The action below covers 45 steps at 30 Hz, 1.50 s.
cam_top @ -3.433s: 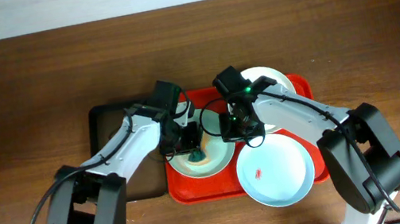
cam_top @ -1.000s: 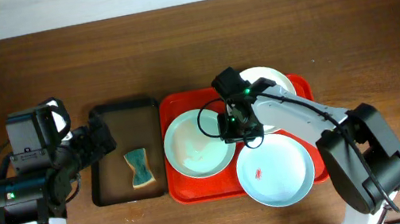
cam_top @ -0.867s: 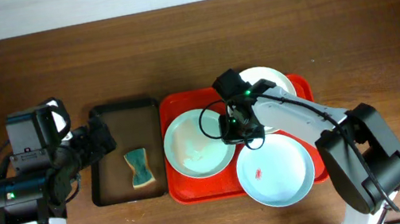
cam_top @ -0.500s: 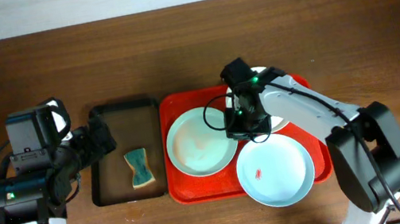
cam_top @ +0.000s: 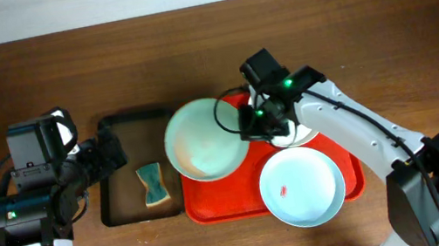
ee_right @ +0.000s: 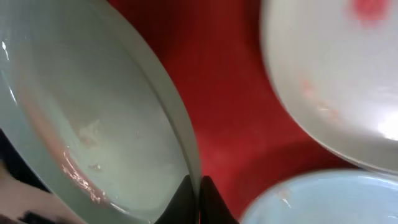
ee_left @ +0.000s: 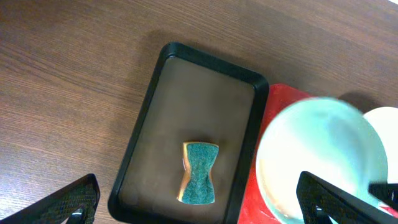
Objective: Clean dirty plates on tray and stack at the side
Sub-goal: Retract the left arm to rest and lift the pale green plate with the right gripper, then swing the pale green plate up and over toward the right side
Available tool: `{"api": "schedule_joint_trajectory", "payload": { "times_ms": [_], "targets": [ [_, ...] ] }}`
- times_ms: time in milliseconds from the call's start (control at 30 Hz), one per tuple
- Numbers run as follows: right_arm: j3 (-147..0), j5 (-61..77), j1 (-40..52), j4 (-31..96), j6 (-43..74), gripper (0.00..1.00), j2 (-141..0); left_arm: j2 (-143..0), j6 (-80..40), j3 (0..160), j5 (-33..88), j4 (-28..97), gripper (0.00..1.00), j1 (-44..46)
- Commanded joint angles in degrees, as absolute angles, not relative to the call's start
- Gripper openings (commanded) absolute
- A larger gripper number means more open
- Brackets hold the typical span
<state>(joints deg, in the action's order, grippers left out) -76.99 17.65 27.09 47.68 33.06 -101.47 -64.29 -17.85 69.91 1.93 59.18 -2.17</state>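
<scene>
My right gripper [cam_top: 248, 126] is shut on the right rim of the pale mint green plate [cam_top: 203, 141], holding it tilted above the left part of the red tray [cam_top: 225, 210]. In the right wrist view the black fingertips [ee_right: 188, 198] pinch that plate's [ee_right: 93, 124] thin edge. The white plate [cam_top: 300, 132] lies at the tray's back, mostly under the arm, with a red smear [ee_right: 370, 7]. A pale blue plate [cam_top: 302, 187] with a small red smear sits at the tray's front right. My left gripper [cam_top: 112, 153] hangs open left of the black tray, holding nothing.
A narrow black tray [cam_top: 126, 200] lies left of the red tray with a green sponge [cam_top: 152, 185] in it. The left wrist view looks down on the sponge [ee_left: 198, 172] between its wide fingers [ee_left: 78, 199]. Bare wooden table surrounds both trays.
My right gripper closed on the mint plate's rim and raised it, carrying it left and back so it overhangs the tray's left edge. The left arm moved up and to the left.
</scene>
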Motion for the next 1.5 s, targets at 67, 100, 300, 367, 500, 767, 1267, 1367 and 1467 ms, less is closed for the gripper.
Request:
{"api": "schedule_joint_trajectory", "payload": {
  "times_ms": [67,100,300,367,500,767,1267,1367,1467],
  "targets": [
    [-78.7,11.6,32.6,37.8,38.1,0.04,-100.7,-64.2,-18.4,70.4,2.2,59.3,0.99,-2.5],
    [-78.7,10.3,33.3,36.0,38.3,0.04,-101.3,-64.2,-18.4,70.4,2.2,59.3,0.99,-2.5],
    [-78.7,-4.1,39.2,27.2,38.4,0.04,-102.7,-64.2,-18.4,70.4,2.2,59.2,0.99,-2.4],
    [-78.7,-7.0,40.6,25.2,38.2,0.04,-102.8,-64.2,-18.4,70.4,2.2,59.3,0.99,-2.4],
    [-78.7,-12.9,43.6,20.1,32.9,0.04,-102.8,-64.2,-18.4,70.4,2.2,59.3,0.99,-2.4],
    [-78.7,-14.2,44.7,9.4,13.1,0.04,-102.8,-64.2,-18.4,70.4,2.2,59.3,0.99,-2.4],
    [-78.7,-16.4,45.9,-6.2,-16.4,0.04,-102.9,-64.2,-18.4,70.4,2.2,59.3,0.99,-2.4],
    [-78.7,-16.4,46.1,-10.6,-21.9,0.04,-102.9,-64.2,-18.4,70.4,2.2,59.3,0.99,-2.4],
    [-78.7,-16.5,47.2,-13.9,-28.7,0.04,-102.9,-64.1,-18.4,70.4,2.2,59.3,0.99,-2.4]
  ]
}}
